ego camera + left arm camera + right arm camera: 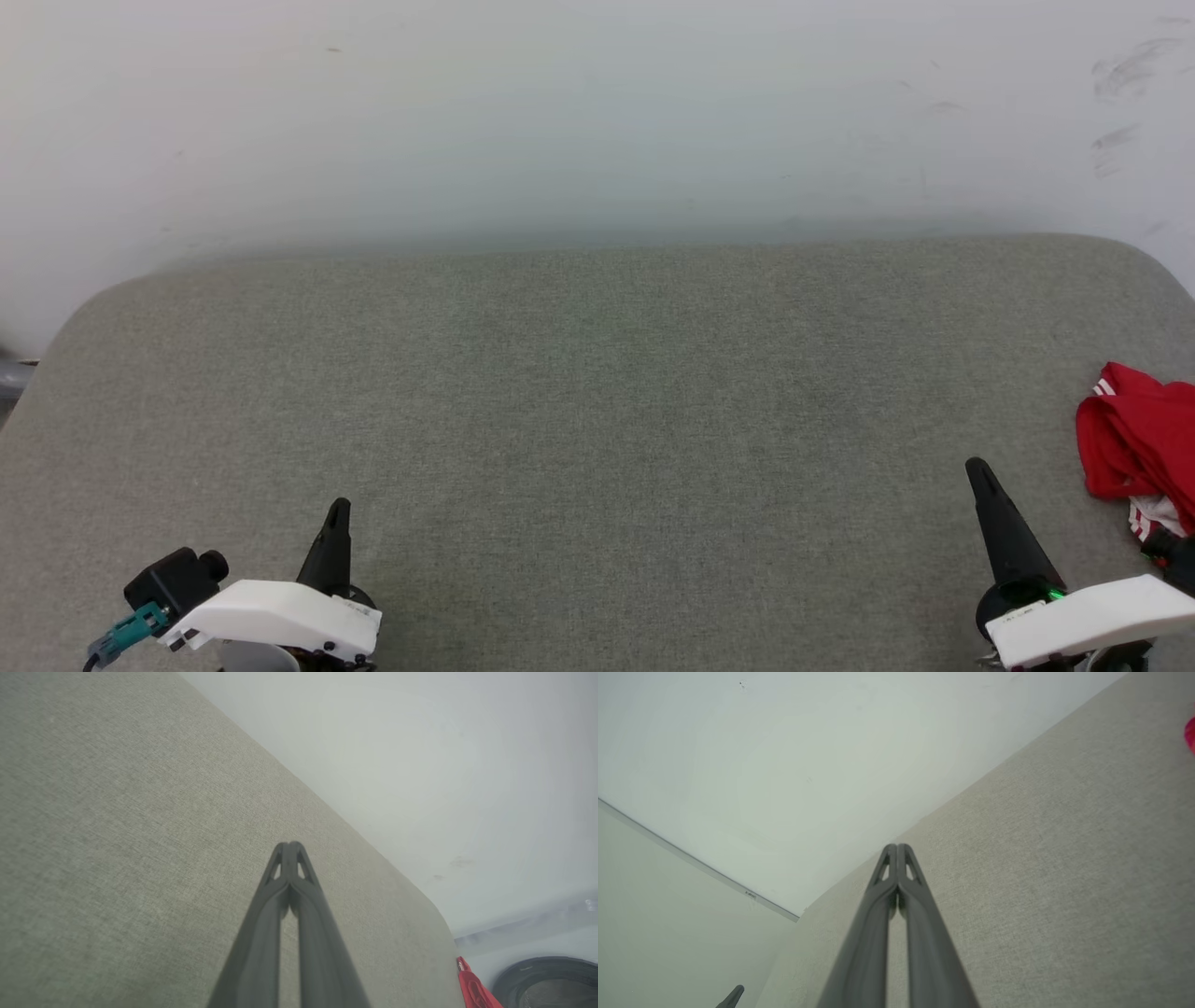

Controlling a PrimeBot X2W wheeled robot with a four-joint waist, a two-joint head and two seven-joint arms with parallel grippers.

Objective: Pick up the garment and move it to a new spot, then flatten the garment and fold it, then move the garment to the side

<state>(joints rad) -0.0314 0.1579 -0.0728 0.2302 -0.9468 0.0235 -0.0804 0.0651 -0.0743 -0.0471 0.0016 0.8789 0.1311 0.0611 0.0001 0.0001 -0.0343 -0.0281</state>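
Note:
The garment (1139, 443), red with white striped trim, lies bunched at the right edge of the grey padded surface (597, 401), partly cut off by the head view's border. A red strip of it shows at the bottom right of the left wrist view (474, 989), and a red speck at the right edge of the right wrist view (1190, 735). My right gripper (977, 465) is shut and empty, a short way left of the garment, not touching it. At the lower left my left gripper (340, 506) is shut and empty, far from the garment. Both wrist views show the fingertips pressed together (289, 845) (896, 846).
A pale wall (597, 112) rises behind the padded surface, whose far corners are rounded. A dark round object (546, 982) sits on the floor past the surface's right end. The other arm's dark fingertip (733, 995) shows at the bottom left of the right wrist view.

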